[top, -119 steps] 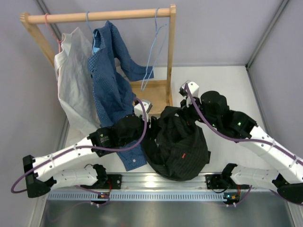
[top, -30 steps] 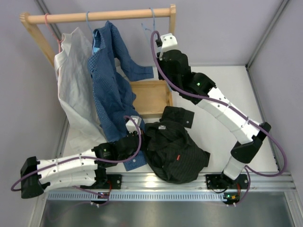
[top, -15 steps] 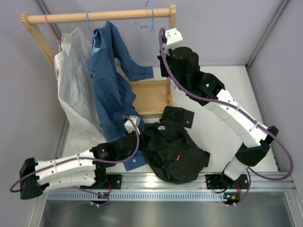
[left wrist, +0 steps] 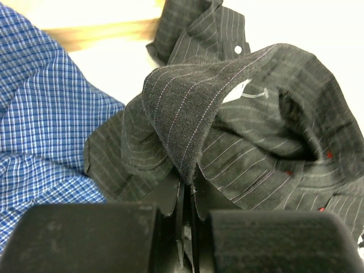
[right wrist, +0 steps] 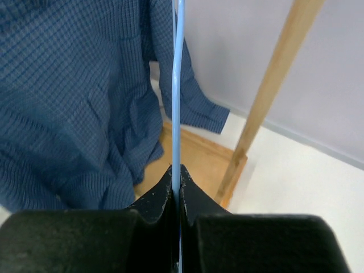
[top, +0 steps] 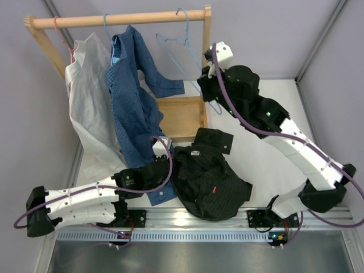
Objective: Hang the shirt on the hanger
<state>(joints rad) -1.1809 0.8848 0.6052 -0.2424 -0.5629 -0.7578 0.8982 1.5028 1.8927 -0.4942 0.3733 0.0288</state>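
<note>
My left gripper [left wrist: 186, 190] is clamped on a fold of the shirt [left wrist: 256, 136]. It's black pinstripe, heaped on the table [top: 313, 102] between my arms, just beside the blue checked shirt [top: 133, 102]. My right gripper [right wrist: 176, 177] is pinched tight on the hanger [right wrist: 178, 85]: thin light-blue wire, hook up by the wooden rail [top: 114, 20]. Whether it's on or off the rail, can't tell. White collar label [left wrist: 242, 92]: print too small to read. Red tag [top: 215, 189]: no legible text.
</note>
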